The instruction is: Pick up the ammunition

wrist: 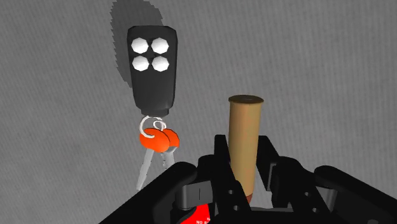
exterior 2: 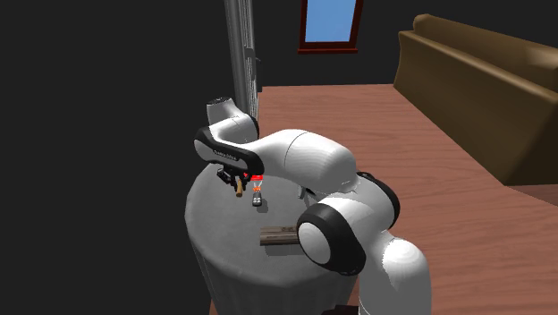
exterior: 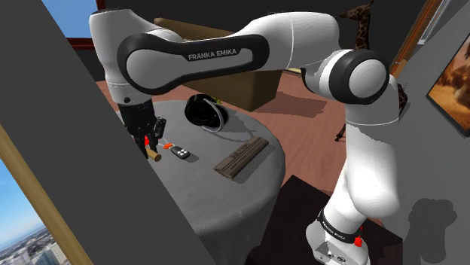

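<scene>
A brass-coloured cartridge (wrist: 245,137) stands clasped between my two black fingers in the wrist view, its flat end pointing away from the hand. My gripper (wrist: 243,145) is shut on it. In the shoulder view the gripper (exterior: 150,145) hangs low over the left part of the round grey table (exterior: 226,203), with the cartridge (exterior: 154,156) sticking out below it. I cannot tell whether its tip touches the cloth. In the second exterior view the cartridge (exterior 2: 238,190) shows under the gripper (exterior 2: 234,182).
A black key fob (wrist: 152,63) with an orange tag (wrist: 158,139) and keys lies right beside the cartridge. A brown grooved bar (exterior: 242,157) and a black rounded object (exterior: 205,111) lie farther along the table. A dark wall panel (exterior: 68,150) stands close to the gripper.
</scene>
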{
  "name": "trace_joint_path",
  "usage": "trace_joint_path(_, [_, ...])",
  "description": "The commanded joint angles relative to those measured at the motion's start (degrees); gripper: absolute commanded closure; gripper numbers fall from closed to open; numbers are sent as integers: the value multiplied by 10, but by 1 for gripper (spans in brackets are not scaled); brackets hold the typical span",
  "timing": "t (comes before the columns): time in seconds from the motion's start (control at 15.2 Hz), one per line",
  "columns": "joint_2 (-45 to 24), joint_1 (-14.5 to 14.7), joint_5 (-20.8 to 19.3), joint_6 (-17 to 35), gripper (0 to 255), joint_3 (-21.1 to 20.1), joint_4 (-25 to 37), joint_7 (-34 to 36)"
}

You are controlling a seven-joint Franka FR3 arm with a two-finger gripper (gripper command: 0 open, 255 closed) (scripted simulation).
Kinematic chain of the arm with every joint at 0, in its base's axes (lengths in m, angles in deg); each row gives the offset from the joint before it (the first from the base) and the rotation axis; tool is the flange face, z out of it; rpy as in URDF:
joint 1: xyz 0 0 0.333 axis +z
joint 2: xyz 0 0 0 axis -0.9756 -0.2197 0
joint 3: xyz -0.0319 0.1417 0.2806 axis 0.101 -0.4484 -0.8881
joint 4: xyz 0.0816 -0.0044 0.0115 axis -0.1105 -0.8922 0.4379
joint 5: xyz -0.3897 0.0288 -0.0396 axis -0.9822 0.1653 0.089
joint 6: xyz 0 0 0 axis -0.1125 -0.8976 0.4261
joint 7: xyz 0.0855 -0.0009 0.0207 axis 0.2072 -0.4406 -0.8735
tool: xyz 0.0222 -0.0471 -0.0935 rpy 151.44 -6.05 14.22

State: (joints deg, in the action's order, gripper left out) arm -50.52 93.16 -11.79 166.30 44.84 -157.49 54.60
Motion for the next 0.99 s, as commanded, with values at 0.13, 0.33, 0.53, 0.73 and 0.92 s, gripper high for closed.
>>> trace_joint_path(0.13, [0, 0, 0, 0, 255, 0, 0, 0])
trace_joint_path(0.33, [1, 0, 0, 1, 255, 0, -2, 0])
trace_joint_path(0.53, [1, 2, 1, -22, 255, -1, 21, -2])
trace_joint_path(0.73, [0, 5, 1, -46, 255, -1, 46, -3])
trace_joint_path(0.92, [-3, 9, 0, -70, 255, -2, 73, -5])
